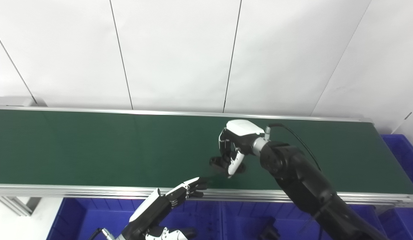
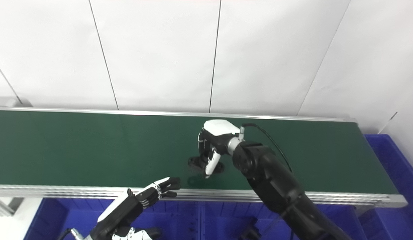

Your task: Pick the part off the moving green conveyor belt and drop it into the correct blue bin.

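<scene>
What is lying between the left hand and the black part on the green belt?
Nothing: only bare green belt separates the left hand from the black part under the right hand. The right eye view shows it best.

Black part (image 1: 223, 164) on belt mostly hidden behind right hand (image 1: 235, 146); grasp unclear. Blue bins (image 1: 206, 216) cut by bottom edge; dark item (image 1: 268, 230) inside too cropped to identify. Left hand (image 1: 166, 203) partly cropped.

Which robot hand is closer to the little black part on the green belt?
The right hand. It is on the black part, fingers curled around it. The left hand hangs at the belt's near edge, short of it.
</scene>
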Action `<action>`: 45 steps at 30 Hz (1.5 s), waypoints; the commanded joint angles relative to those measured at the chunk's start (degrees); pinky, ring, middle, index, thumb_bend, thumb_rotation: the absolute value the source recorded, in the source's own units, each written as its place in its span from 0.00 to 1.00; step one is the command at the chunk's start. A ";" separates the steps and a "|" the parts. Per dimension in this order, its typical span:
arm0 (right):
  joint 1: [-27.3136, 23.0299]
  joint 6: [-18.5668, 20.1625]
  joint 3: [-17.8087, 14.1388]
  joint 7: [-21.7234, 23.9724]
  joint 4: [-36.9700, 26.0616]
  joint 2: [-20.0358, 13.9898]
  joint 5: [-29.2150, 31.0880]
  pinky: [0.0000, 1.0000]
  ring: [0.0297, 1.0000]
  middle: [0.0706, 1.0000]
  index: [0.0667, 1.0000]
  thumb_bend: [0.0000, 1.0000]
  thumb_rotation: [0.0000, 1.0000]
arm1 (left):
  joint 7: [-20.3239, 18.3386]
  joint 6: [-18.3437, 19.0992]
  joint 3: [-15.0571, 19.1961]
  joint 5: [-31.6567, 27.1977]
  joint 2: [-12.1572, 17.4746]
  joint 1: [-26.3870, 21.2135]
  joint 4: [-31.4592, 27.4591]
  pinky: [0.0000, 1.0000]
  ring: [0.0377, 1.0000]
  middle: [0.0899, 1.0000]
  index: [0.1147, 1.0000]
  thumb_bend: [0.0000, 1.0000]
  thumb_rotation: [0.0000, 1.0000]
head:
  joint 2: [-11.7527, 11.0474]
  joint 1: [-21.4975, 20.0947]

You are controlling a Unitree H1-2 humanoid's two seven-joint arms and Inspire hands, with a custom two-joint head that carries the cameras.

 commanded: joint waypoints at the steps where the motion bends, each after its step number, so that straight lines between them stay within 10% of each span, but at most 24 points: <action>1: -0.64 1.97 -1.50 1.03 -4.25 -1.46 -0.79 0.14 0.18 0.43 0.27 0.57 0.00 | -0.20 -1.43 0.30 -1.10 -0.21 -1.46 -0.79 0.84 0.89 0.92 0.88 0.56 0.52 | 0.06 0.13; 19: 16.24 4.68 -2.24 9.00 -22.35 -4.34 -5.18 0.15 0.20 0.43 0.30 0.57 0.00 | -0.50 -0.65 1.35 -1.66 0.63 -2.38 -1.75 0.84 0.89 0.92 0.89 0.56 0.55 | 1.71 -1.04; 33: 23.35 -2.46 3.75 -2.47 -5.65 -1.43 -12.82 0.29 0.35 0.43 0.45 0.53 0.00 | -0.07 0.21 1.52 -1.68 0.51 -1.86 -3.33 0.84 0.89 0.92 0.89 0.56 0.54 | 2.32 -0.38; 35: 22.74 -0.52 4.62 0.87 -5.97 -1.67 -14.56 0.55 0.64 0.68 0.74 0.76 0.38 | 0.03 0.20 1.64 -1.53 0.60 -1.79 -3.37 0.84 0.89 0.91 0.89 0.56 0.54 | 2.22 -0.68; 45: 27.50 -0.13 -1.88 3.00 -20.01 -2.78 -13.72 0.61 0.68 0.71 0.75 0.71 0.45 | -1.05 -0.62 1.44 -3.48 0.58 -1.97 -1.77 0.85 0.90 0.92 0.89 0.59 0.59 | 2.46 -1.15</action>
